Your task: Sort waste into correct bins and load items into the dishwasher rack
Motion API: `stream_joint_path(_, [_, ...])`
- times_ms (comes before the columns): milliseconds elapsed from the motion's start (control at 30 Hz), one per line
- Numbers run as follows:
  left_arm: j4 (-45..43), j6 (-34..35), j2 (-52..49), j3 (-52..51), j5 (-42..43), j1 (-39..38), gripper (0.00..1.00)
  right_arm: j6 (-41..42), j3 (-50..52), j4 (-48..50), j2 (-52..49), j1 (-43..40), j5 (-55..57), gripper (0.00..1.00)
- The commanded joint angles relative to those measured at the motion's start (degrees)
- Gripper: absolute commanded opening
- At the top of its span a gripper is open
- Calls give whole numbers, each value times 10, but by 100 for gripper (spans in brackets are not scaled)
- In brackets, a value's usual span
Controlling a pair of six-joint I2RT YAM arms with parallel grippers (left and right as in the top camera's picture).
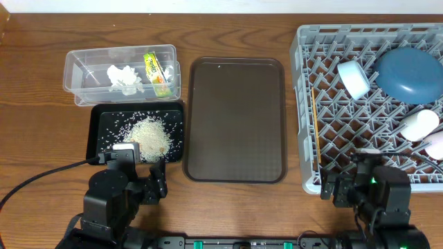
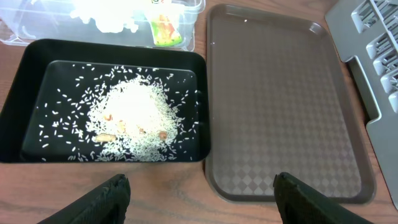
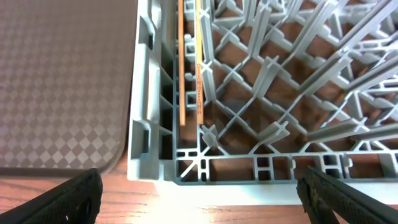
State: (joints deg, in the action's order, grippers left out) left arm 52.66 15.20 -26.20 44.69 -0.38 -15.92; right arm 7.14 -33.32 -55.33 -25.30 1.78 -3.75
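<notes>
The crumpled white tissue [image 1: 124, 78] and the yellow-green snack wrapper [image 1: 157, 72] lie in the clear tub [image 1: 83, 66]. The rice heap [image 1: 150, 134] lies in the black tray [image 1: 95, 124], also in the left wrist view [image 2: 140, 112]. The grey rack [image 1: 308, 104] holds the dark blue plate [image 1: 410, 72], light blue bowl [image 1: 354, 79], white cup [image 1: 419, 124], pinkish cup [image 1: 436, 146] and chopsticks [image 1: 314, 124], which show in the right wrist view [image 3: 189, 62]. My left gripper [image 2: 200, 199] is open and empty in front of the black tray. My right gripper [image 3: 200, 199] is open and empty at the rack's front left corner.
A brown serving tray [image 1: 237, 117] lies between the black tray and the rack; it also shows in the left wrist view [image 2: 283, 93]. The rack reaches the table's right edge. A black cable [image 1: 41, 176] runs along the left front of the wooden table.
</notes>
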Motion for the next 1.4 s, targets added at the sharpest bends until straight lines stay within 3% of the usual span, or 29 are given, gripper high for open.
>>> stream_joint_path(0, [0, 7, 1, -2, -3, 0, 77, -6, 9, 1, 39, 9, 25, 99])
stream_joint_path(167, [0, 7, 1, -2, -3, 0, 77, -5, 50, 32, 131, 15, 17, 99])
stream_joint_path(400, [0, 7, 1, -2, -3, 0, 77, -6, 178, 224, 236, 16, 17, 99])
stream_joint_path(567, [0, 7, 1, -2, -3, 0, 77, -6, 256, 381, 250, 16, 18, 99])
stream_joint_path(733, [0, 7, 1, -2, -3, 0, 77, -6, 304, 472, 250, 17, 18, 99])
stream_joint_path(1133, [0, 7, 1, -2, -3, 0, 77, -34, 330, 514, 250, 17, 20, 99])
stream_joint_path(1300, [0, 7, 1, -2, -3, 0, 77, -75, 330, 578, 250, 17, 24, 99])
stream_joint_path(1367, [0, 7, 1, -2, -3, 0, 77, -82, 330, 555, 250, 17, 24, 99])
